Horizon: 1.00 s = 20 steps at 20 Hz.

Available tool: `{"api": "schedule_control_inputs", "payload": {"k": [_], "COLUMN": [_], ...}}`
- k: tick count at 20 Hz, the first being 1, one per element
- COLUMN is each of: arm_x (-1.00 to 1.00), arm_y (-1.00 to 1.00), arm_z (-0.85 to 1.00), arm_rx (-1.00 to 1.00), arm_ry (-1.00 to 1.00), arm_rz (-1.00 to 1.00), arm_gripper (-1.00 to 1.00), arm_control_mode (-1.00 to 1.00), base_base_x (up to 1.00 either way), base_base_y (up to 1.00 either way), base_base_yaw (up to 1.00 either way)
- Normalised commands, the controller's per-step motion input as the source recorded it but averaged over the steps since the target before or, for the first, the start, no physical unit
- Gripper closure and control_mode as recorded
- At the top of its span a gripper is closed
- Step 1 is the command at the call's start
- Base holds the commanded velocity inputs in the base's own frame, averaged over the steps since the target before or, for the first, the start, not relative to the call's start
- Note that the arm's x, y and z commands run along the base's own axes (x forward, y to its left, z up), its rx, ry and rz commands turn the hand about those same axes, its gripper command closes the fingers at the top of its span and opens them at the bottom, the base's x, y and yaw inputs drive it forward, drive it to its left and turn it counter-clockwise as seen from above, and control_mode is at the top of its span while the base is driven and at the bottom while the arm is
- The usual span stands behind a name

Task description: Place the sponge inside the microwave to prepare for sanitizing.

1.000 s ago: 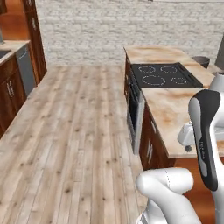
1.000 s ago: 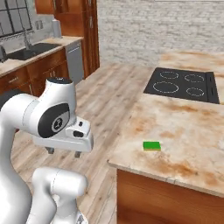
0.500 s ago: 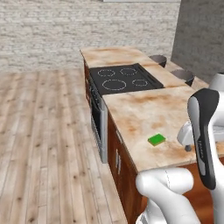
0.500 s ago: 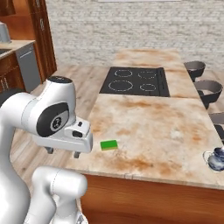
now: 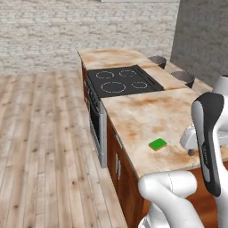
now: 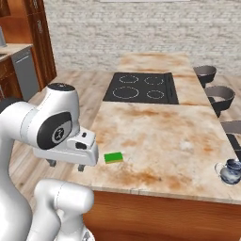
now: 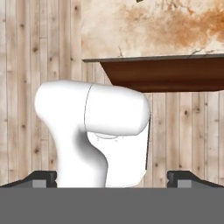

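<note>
The whole view has swung around, so the base has turned right, towards the long counter with its black cooktop. The sponge lies flat near the front edge. The gripper, beside it, hangs wide open, holding nothing, ready to reach

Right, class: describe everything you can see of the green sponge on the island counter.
The sponge is a small, flat, bright green rectangular block with a yellow side edge. It lies flat on the mottled tan stone counter, near the front edge closest to the robot, well short of the black cooktop. Nothing touches it but the counter; the claw is off it. The right base view shows it likewise.
</note>
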Motion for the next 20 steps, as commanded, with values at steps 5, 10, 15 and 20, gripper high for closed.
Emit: {"api": "schedule_control_inputs", "payload": {"k": [5, 10, 15, 20], "arm_x": [0.00, 0.00, 0.00, 0.12], "arm_y": [0.00, 0.00, 0.00, 0.00], "arm_z": [0.00, 0.00, 0.00, 0.00], "arm_rx": [0.00, 0.00, 0.00, 0.00], "arm_ry": [0.00, 0.00, 0.00, 0.00], "arm_rz": [0.00, 0.00, 0.00, 0.00], "arm_gripper": [-1.00, -1.00, -1.00, -1.00], "arm_control_mode": [1.00, 1.00, 1.00, -1.00], "base_base_x": [0.48, 0.25, 0.02, 0.00], "base_base_y": [0.00, 0.00, 0.00, 0.00], "base_base_yaw": [0.01, 0.01, 0.00, 0.00]}}
